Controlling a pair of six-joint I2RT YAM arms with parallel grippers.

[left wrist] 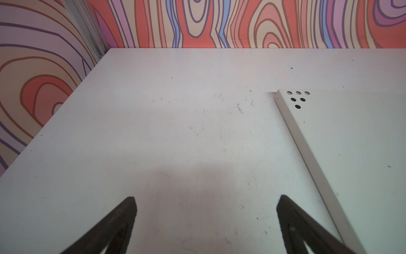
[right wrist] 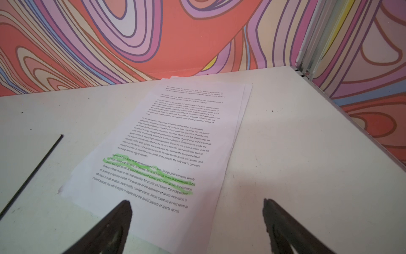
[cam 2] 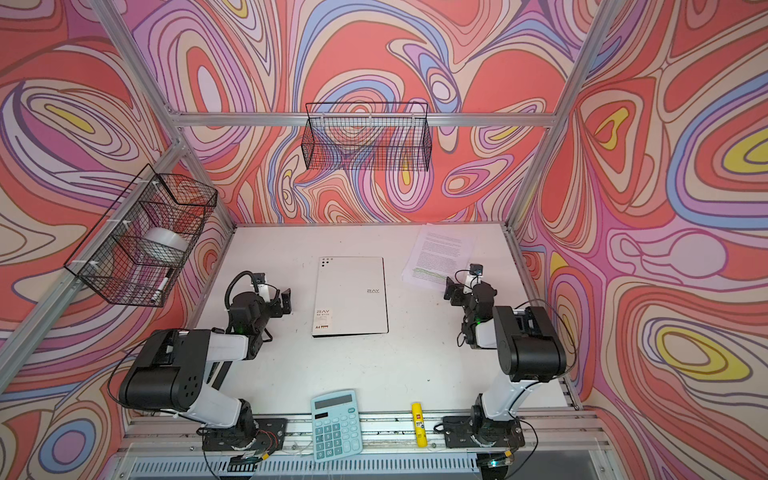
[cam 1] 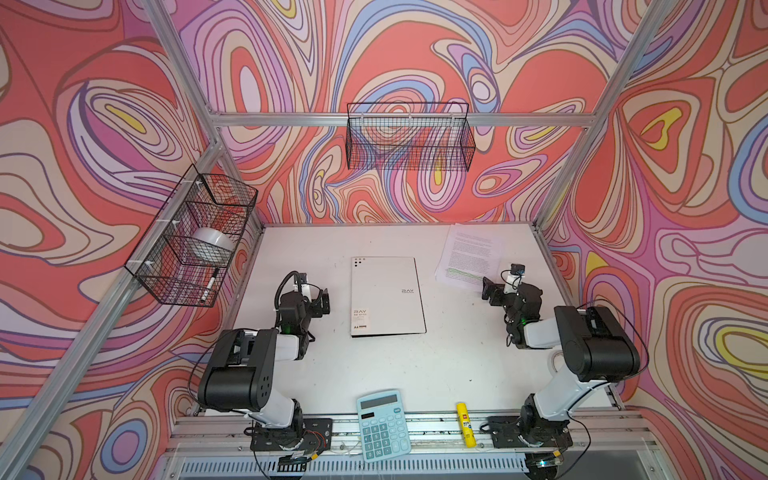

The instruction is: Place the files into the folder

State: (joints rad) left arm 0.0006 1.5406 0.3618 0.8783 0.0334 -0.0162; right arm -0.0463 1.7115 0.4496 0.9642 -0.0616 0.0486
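Files, loose, apart from closed folder; left gripper and right gripper spread, empty; sheets may be fanned or crumpled when pinched flat.

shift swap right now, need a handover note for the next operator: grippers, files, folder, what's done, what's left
Left gripper: open, empty, left of the folder, not touching it.
Right gripper: open, empty, at the near edge of the files.
The folder is closed and flat in the middle of the table. The files are stacked near the far right corner, apart from it.
Done: nothing yet. Left: open the folder, put the files inside.
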